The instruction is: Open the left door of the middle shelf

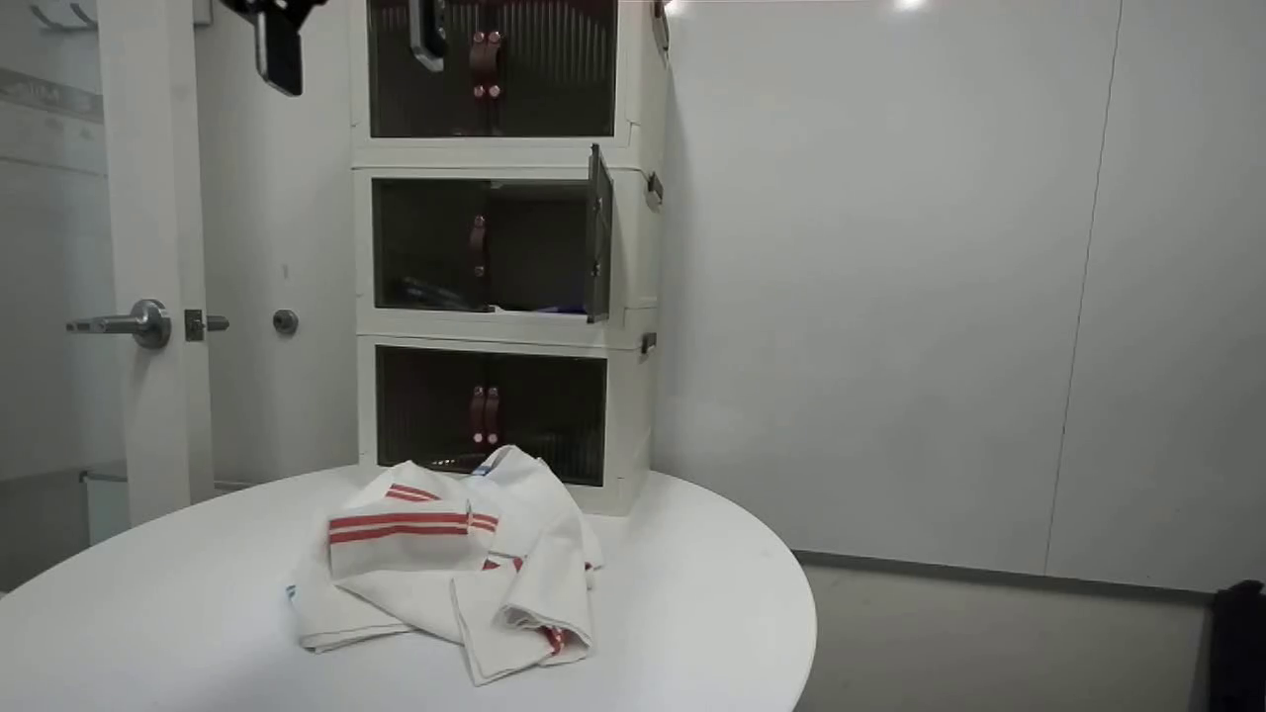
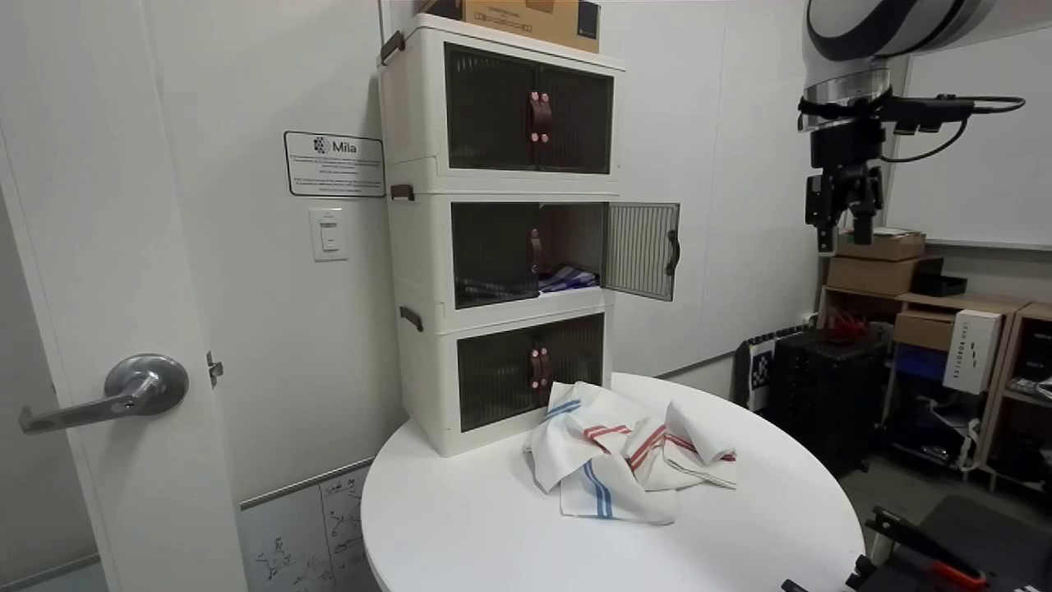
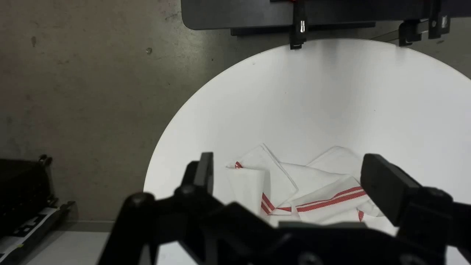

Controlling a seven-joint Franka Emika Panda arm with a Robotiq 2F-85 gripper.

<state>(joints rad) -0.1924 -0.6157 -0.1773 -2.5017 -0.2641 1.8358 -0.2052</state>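
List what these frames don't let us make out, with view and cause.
What lies behind the left door of the middle shelf: both exterior views, too dim through its dark pane.
Upper part of the gripper: an exterior view, cut off by the top edge.
Wall sign: an exterior view, fine print too small.
Cardboard box: an exterior view, top cut off by the upper edge.
Striped cloth: wrist view, partly hidden by the gripper.

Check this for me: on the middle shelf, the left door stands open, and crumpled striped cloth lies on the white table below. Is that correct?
Not quite: it is the right door of the middle shelf that stands open; the left door is shut, as both exterior views show. The rest holds: crumpled striped cloth lies on the white table below.
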